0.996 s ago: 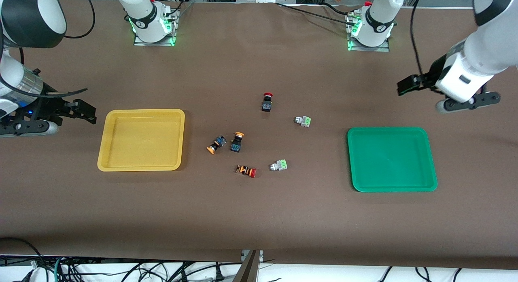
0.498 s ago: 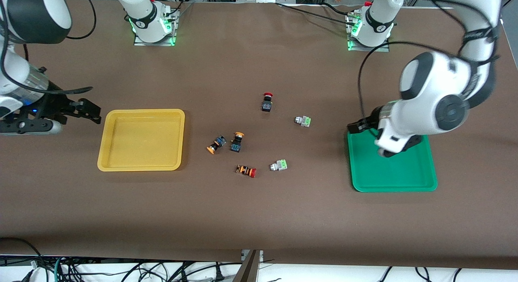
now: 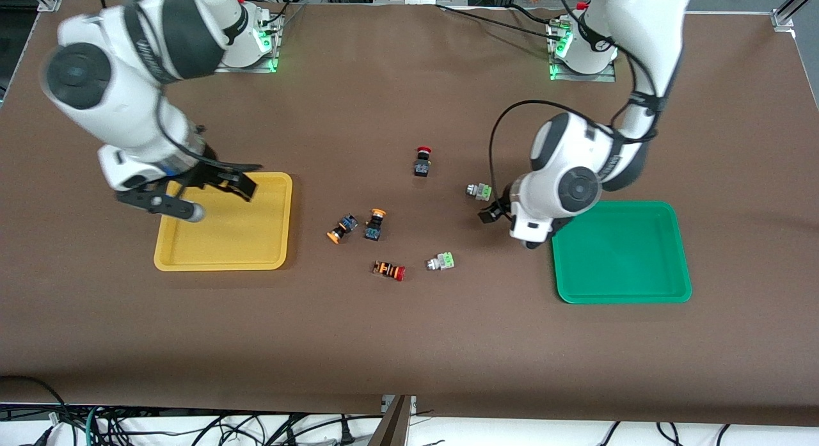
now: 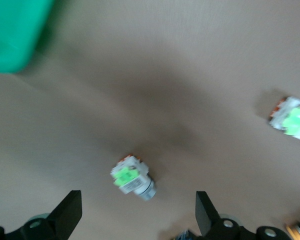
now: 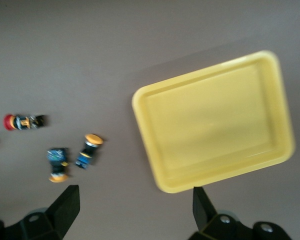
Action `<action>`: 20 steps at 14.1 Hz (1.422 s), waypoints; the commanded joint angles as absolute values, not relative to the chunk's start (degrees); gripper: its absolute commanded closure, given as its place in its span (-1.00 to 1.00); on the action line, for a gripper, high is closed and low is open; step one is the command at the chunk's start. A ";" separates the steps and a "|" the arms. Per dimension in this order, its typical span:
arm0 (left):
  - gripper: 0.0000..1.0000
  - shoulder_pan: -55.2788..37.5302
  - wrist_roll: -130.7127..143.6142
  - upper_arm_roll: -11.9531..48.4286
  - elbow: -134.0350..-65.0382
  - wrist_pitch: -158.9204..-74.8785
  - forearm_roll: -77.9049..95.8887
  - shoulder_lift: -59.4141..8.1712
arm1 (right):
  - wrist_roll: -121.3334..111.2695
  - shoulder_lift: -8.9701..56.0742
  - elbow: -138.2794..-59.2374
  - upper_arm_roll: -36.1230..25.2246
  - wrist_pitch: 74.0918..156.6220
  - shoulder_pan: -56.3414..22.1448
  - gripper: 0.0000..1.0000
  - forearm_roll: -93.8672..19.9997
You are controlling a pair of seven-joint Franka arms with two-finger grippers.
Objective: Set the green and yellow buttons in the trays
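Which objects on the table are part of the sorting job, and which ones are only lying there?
Part of the job:
- two green buttons
- two yellow buttons
- yellow tray
- green tray

Only lying there:
- two red-capped switches

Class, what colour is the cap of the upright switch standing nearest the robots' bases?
Red, on a black body: the upright switch shows best in the front view.

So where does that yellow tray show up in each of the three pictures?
Front view: the yellow tray lies toward the right arm's end of the table, under the open right hand.
Left wrist view: not in it; only a corner of the green tray shows.
Right wrist view: the yellow tray fills much of the picture.
Shared landmark: the two yellow buttons beside it, in the front and right wrist views.
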State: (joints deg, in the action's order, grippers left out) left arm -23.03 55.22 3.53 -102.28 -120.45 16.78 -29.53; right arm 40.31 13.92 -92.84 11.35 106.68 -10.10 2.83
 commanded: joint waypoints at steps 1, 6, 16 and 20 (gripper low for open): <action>-1.00 -25.74 57.22 2.72 -107.40 -128.13 18.19 -29.78 | 52.52 13.71 -99.64 10.99 115.89 -13.44 -0.98 3.25; -1.00 -26.89 58.18 2.72 -107.49 -128.41 17.84 -33.13 | 67.57 19.06 -103.62 10.99 126.29 -17.57 -0.94 4.04; -0.75 -28.83 63.19 2.81 -110.56 -131.57 18.37 -33.57 | 83.41 33.39 -103.36 10.37 140.26 -21.18 -0.92 14.41; 0.37 -28.74 63.19 2.81 -110.57 -131.57 18.37 -33.49 | 83.50 34.45 -103.27 10.28 141.33 -21.18 -0.98 14.41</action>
State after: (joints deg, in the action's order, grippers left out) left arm -27.90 62.84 3.48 -109.87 -131.01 17.00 -33.99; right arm 81.81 34.37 -103.82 10.62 140.94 -20.71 13.08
